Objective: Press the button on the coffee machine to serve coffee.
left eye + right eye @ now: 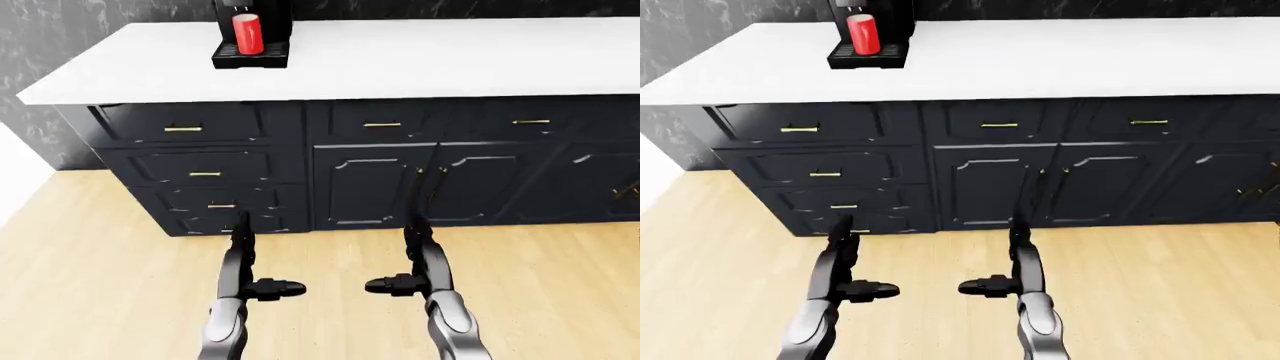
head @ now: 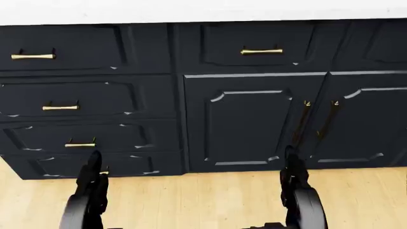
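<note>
Hanging low over wood floor [image 1: 90, 255], left hand [image 1: 243, 259] and right hand [image 1: 420, 259] — fingers spread, empty, coffee machine [image 1: 252, 34] far off

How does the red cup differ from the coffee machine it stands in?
The red cup is bright red, round and small; the coffee machine is black, boxy and larger, its top cut off by the picture's edge. The cup is in full view, upright on the machine's drip tray. Both are on the white counter, at the upper left.

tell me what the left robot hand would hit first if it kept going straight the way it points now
Probably the bottom drawer front of the dark cabinet, since the left robot hand points at it over bare floor; depth is unclear.
</note>
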